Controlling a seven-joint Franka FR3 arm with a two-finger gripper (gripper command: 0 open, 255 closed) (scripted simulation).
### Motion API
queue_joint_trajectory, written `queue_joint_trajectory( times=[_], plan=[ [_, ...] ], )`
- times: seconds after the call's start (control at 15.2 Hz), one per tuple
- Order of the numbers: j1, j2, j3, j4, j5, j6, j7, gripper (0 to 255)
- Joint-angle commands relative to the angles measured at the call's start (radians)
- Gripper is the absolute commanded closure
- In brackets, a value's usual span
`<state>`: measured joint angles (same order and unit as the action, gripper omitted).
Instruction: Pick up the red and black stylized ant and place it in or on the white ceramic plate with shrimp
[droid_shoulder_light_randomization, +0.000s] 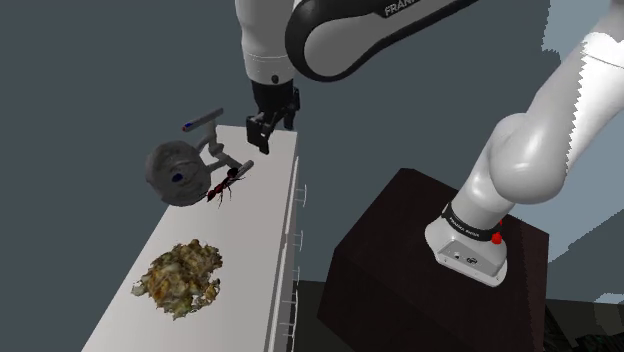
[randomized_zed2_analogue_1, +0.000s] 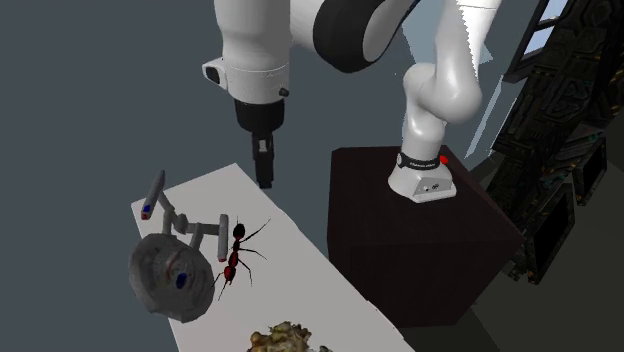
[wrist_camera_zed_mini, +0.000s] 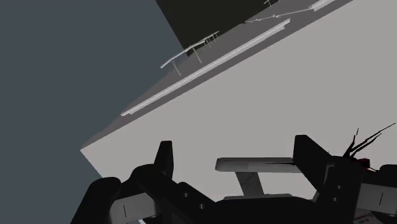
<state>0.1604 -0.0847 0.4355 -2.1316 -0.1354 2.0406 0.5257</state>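
Note:
The red and black ant (droid_shoulder_light_randomization: 222, 188) (randomized_zed2_analogue_1: 236, 258) lies on the white counter top (droid_shoulder_light_randomization: 270, 215), close beside a grey spaceship model (droid_shoulder_light_randomization: 185, 165) (randomized_zed2_analogue_1: 170, 265). A heap of shrimp on the plate (droid_shoulder_light_randomization: 182, 280) (randomized_zed2_analogue_1: 285, 340) sits at the counter's near end in the shoulder view. My gripper (droid_shoulder_light_randomization: 262, 135) (randomized_zed2_analogue_1: 264, 165) (wrist_camera_zed_mini: 236, 147) hangs open above the counter's far end, just beyond the ant, holding nothing. In the wrist view a grey bar of the model (wrist_camera_zed_mini: 254, 167) shows between the fingers (wrist_camera_zed_mini: 164, 159), and the ant's thin legs (wrist_camera_zed_mini: 362, 149) poke out past the other finger.
The counter is narrow, with a drawer front and handles (droid_shoulder_light_randomization: 298, 200) along the side facing the dark stand (droid_shoulder_light_randomization: 430, 260). The spaceship model crowds the ant on the shoulder view's left. Plain grey walls stand behind.

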Motion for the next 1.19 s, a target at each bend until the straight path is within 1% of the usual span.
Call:
queue_joint_trajectory(
  times=[0.0,0.33,0.53,0.79,0.86,1.12],
  plan=[
    [0.014,0.081,0.026,0.06,-0.041,0.006,0.056,0],
    [0.071,0.276,0.056,0.207,-0.152,0.007,0.173,0],
    [0.122,0.395,0.057,0.312,-0.217,-0.008,0.231,0],
    [0.202,0.554,0.044,0.473,-0.289,-0.041,0.287,0],
    [0.208,0.564,0.042,0.484,-0.293,-0.043,0.29,0],
    [0.206,0.584,0.033,0.46,-0.308,-0.001,0.299,0]
  ],
)
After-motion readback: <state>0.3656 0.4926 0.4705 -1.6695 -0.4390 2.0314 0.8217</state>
